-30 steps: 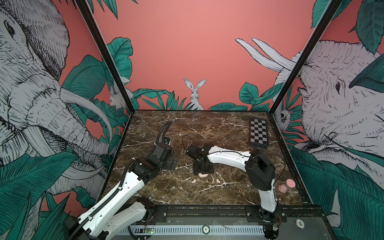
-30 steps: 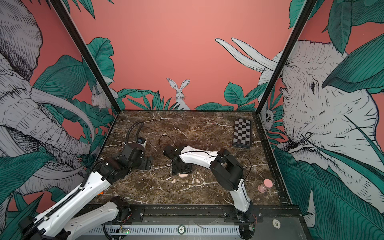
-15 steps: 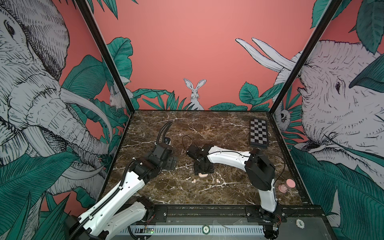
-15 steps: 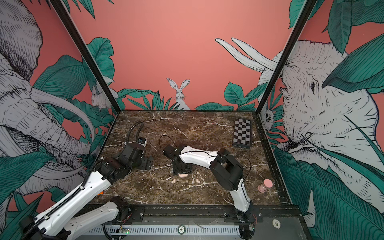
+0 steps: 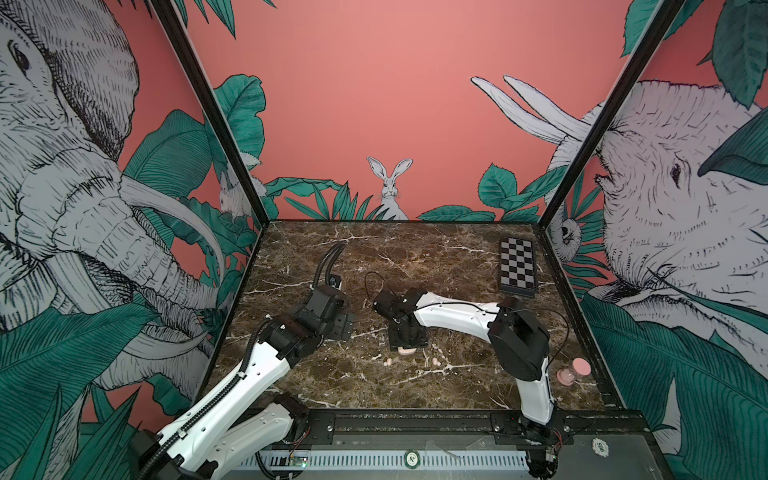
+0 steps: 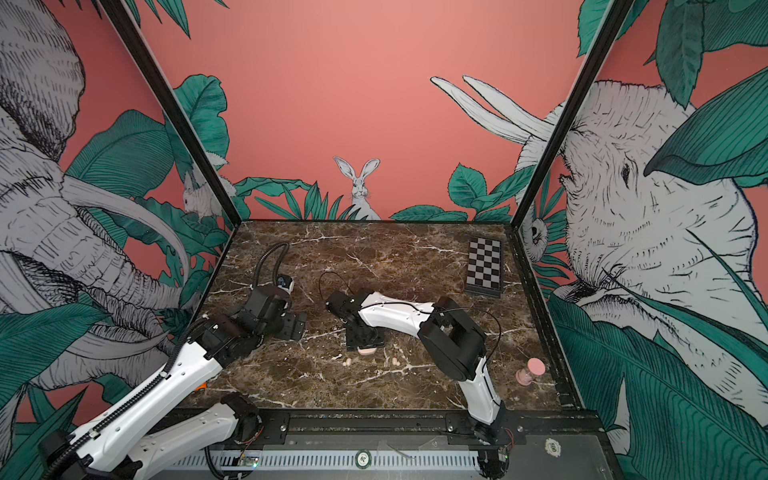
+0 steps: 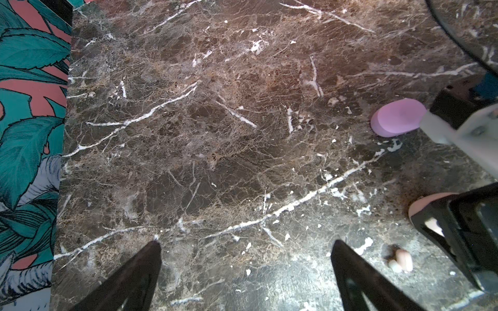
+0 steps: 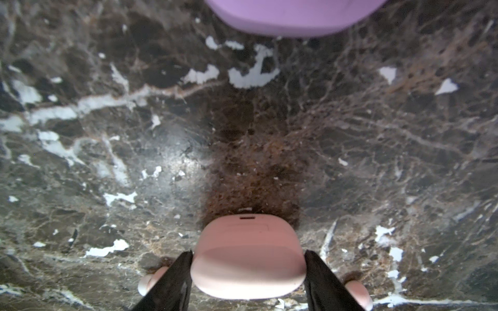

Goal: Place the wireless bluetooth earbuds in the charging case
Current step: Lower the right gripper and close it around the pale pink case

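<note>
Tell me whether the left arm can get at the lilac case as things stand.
Probably not cleanly: the lilac case lies partly under the right arm, whose right pincer straddles the peach case. The left pincer stands open over bare marble.

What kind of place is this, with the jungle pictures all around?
Likely a robot test booth: two arms, left gripper and right gripper, work over a marble table walled by animal murals, with a checkerboard, probably for tuning cameras.

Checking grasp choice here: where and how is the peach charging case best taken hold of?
Probably across the peach case's two rounded sides, coming straight down from above: it lies flat and shut on the table, and the right gripper's jaws already straddle those sides.
</note>
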Robot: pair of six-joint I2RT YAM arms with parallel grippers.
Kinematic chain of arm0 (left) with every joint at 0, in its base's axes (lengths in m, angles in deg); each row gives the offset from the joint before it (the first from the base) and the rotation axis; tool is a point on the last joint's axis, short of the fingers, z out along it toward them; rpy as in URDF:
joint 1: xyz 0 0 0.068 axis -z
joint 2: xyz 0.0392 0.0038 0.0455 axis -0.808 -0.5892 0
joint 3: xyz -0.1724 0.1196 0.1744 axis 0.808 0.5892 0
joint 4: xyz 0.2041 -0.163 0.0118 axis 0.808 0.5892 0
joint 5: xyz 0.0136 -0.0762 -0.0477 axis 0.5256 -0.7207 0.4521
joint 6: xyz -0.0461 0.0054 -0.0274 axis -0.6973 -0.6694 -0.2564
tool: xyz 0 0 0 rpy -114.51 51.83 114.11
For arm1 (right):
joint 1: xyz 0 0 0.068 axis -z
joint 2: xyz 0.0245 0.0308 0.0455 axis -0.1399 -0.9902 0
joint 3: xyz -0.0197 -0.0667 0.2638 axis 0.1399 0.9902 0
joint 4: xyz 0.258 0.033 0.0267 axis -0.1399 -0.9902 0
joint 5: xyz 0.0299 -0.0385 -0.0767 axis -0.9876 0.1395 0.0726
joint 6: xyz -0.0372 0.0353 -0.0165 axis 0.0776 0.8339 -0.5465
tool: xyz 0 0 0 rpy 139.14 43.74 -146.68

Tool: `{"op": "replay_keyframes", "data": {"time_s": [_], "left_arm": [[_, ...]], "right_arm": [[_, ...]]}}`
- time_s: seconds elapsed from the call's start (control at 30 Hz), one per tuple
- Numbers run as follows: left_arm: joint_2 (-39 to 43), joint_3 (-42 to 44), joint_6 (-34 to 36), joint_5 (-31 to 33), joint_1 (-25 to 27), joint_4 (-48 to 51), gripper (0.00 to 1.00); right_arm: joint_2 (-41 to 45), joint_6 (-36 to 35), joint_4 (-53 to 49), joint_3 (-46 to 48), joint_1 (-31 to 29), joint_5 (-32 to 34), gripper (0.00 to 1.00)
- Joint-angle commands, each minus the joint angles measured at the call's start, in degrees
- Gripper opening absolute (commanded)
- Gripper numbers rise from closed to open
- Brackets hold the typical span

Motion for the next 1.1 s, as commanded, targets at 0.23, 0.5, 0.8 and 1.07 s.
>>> {"op": "replay_keyframes", "data": {"time_s": [0.23,0.5,0.8,1.07], "left_arm": [[0.04,0.30,0.78,0.27,0.12,0.51,0.99],[4.31,1.13,3.36,-4.50,0.16,-2.08,0.99],[5.00,2.08,0.93,-11.43,0.16,-6.85,0.99],[2.69,1.22,4.78,-14.44,0.27,-11.65,0.99]], "right_arm": [[3.08,0.01,-0.79,2.17,0.29,2.86,0.35],[12.50,-1.58,3.48,6.22,1.81,3.19,0.03],[19.01,-5.71,5.45,7.22,4.24,2.59,0.00],[25.62,-11.13,9.90,9.73,6.10,-0.06,0.00]]}}
